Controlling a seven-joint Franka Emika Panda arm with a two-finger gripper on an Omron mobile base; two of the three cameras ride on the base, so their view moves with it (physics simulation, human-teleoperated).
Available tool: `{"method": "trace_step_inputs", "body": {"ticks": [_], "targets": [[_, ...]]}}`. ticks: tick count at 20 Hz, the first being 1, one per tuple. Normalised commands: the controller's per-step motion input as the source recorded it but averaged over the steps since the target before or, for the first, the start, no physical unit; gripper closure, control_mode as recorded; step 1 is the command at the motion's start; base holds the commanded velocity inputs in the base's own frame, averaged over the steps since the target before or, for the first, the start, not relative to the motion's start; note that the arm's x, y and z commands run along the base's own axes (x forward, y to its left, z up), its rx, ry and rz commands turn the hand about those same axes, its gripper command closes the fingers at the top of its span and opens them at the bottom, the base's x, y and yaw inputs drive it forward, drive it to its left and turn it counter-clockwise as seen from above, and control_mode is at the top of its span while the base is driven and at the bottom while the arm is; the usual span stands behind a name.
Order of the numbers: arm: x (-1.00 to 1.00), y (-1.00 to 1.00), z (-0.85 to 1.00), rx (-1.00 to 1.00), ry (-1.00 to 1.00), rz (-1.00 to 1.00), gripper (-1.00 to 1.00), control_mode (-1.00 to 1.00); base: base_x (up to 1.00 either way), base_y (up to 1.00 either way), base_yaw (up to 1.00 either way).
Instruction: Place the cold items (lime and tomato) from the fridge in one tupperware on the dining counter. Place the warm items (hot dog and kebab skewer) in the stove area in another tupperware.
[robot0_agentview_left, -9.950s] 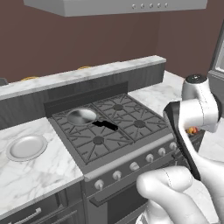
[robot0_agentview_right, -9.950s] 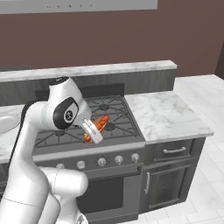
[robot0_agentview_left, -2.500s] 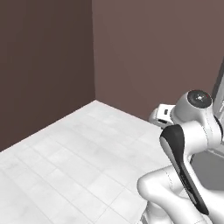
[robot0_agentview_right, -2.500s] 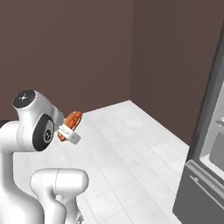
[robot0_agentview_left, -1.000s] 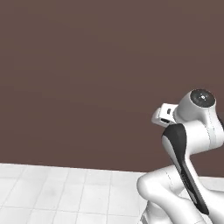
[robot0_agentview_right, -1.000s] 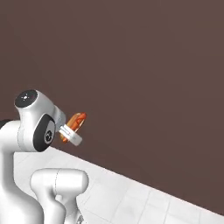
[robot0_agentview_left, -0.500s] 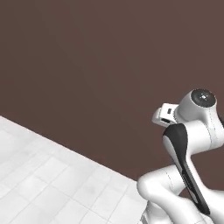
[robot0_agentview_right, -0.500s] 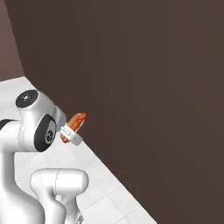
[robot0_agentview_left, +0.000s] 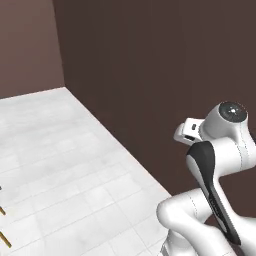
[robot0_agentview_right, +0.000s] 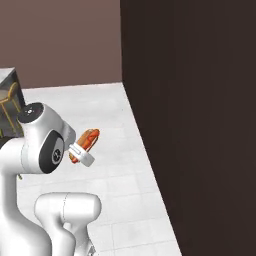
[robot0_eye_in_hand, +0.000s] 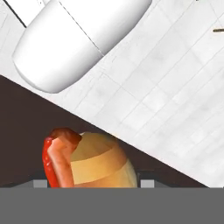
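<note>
Arm (robot0_agentview_right: 42, 150) was folded high and close over its base, jaws clamped on the hot dog (robot0_agentview_right: 86, 143), held well above the white tiled floor (robot0_agentview_right: 100, 110) beside a dark brown wall (robot0_agentview_right: 200, 125).

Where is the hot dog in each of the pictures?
Left base view: I cannot see the hot dog here; the white arm stands at the lower right.
Right base view: the hot dog is left of middle, held in the claw beside the arm's round joint.
Hand view: the hot dog sits at the bottom middle, bun and red sausage.
Shared landmark: the dark brown wall meeting the white tiled floor.
</note>
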Motion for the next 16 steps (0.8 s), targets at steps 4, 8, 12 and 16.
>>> {"method": "trace_step_inputs", "body": {"ticks": [4,8,12,16], "targets": [[0.00,0.00,0.00,0.00,0.00,0.00,1.00,1.00,1.00,0.00,0.64],[0.00,0.00,0.00,0.00,0.00,0.00,1.00,1.00,1.00,-0.05,0.55],[0.00,0.00,0.00,0.00,0.00,0.00,1.00,1.00,1.00,-0.03,0.46],[0.00,0.00,0.00,0.00,0.00,0.00,1.00,1.00,1.00,-0.06,0.48]]}}
